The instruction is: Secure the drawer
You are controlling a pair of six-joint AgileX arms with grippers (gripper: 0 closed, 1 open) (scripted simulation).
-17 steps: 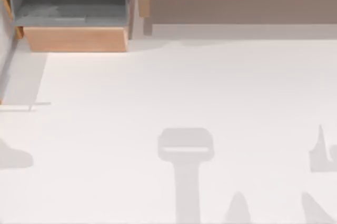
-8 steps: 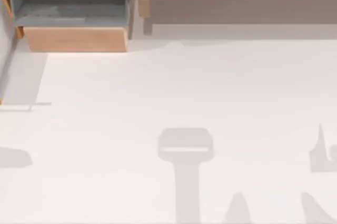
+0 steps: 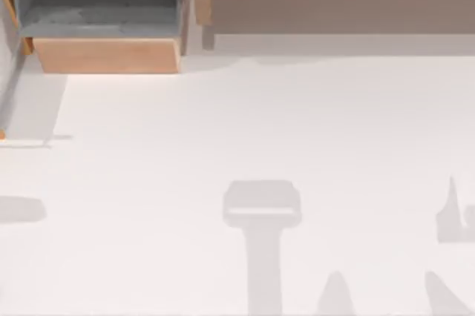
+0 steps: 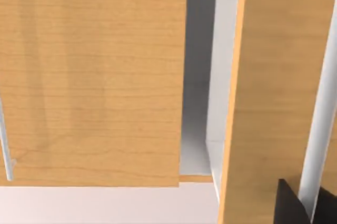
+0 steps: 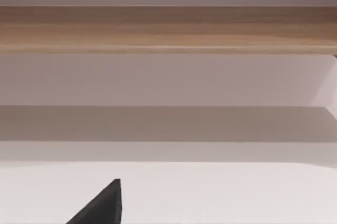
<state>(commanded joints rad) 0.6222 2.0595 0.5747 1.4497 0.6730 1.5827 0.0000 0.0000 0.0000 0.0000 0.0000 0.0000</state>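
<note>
The drawer (image 3: pixel 106 55) stands pulled out at the worktop's (image 3: pixel 245 130) far left corner, its grey inside showing beside the long wooden unit (image 3: pixel 334 4); nothing is shut yet, we judge; our left gripper faces its tan front closely; whether either gripper is spread we cannot tell.

The drawer (image 3: pixel 104 27) is cut off at the top view's left edge. The left hand (image 4: pixel 295 205) is seen as two dark finger tips, one on each side of the drawer's handle bar, the right hand only as one at the frame edge; neither grip can be judged.
</note>
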